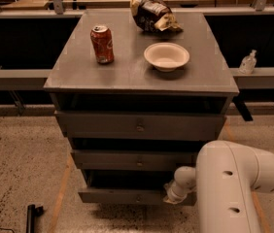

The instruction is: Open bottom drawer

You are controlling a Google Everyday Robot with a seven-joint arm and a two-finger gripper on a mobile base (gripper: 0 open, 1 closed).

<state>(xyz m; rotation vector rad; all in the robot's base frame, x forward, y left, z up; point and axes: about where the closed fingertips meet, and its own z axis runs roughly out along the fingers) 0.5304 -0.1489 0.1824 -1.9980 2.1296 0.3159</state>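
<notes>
The bottom drawer (122, 196) is the lowest of three grey drawers in the cabinet, with a slim front and a small round knob (138, 197). Its front stands a little forward of the dark gap above it. My gripper (169, 198) is at the end of the white arm (234, 188), low at the right part of the bottom drawer's front, to the right of the knob. The arm's thick white link covers the drawer's right end.
On the cabinet top (127, 76) stand a red soda can (102, 43), a white bowl (166, 56) and a crumpled chip bag (152, 10). The middle drawer (134, 160) and top drawer (139, 125) sit above. A sanitizer bottle (248, 62) stands on the right ledge. A black object (31, 216) lies on the floor at left.
</notes>
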